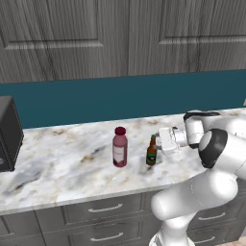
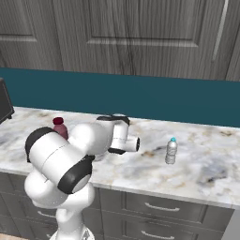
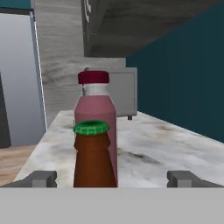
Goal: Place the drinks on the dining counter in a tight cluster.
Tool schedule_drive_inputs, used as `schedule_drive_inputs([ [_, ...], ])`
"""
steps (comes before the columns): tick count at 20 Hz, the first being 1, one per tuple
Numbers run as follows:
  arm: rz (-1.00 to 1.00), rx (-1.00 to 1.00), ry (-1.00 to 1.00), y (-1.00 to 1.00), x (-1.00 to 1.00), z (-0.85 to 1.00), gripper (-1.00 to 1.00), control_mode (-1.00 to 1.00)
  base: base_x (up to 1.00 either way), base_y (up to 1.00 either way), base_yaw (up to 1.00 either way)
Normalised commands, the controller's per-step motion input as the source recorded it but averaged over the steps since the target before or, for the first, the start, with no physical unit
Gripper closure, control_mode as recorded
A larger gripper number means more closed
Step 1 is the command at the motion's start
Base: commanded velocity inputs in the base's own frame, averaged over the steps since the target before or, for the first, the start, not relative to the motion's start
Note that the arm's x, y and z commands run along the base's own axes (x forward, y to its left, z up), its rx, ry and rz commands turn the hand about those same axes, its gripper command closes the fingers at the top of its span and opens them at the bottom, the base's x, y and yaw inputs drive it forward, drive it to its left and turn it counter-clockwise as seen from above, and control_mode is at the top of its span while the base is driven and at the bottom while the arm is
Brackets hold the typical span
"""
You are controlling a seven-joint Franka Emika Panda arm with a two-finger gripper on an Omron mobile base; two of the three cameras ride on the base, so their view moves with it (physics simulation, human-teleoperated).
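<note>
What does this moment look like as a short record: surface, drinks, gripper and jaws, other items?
surface: marble counter with grey drawers, teal backsplash behind
juice bottle: upright, pink-red, dark red cap
beer bottle: upright, brown, green cap, to the right of the juice bottle in the left base view
water bottle: upright, clear, standing apart on the far side of the arm
gripper: level with the beer bottle's neck, jaws wide open on either side of it, nothing gripped
other: dark appliance at the counter's left end
</note>
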Motion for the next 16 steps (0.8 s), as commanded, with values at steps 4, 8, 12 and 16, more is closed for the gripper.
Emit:
schedule_drive_inputs([
  [4, 0.0, 0.02, 0.04, 0.12, 0.11, -0.07, -1.0, -1.0, 0.0, 0.0, 0.0],
  [8, 0.02, 0.02, 0.03, 0.08, 0.04, -0.07, -1.0, -1.0, 0.0, 0.0, 0.0],
  [12, 0.01, 0.07, 0.03, 0.04, 0.01, -0.05, 1.0, -1.0, 0.0, 0.0, 0.0],
  [16, 0.06, 0.05, 0.04, 0.01, -0.01, 0.1, 1.0, -1.0, 0.0, 0.0, 0.0],
])
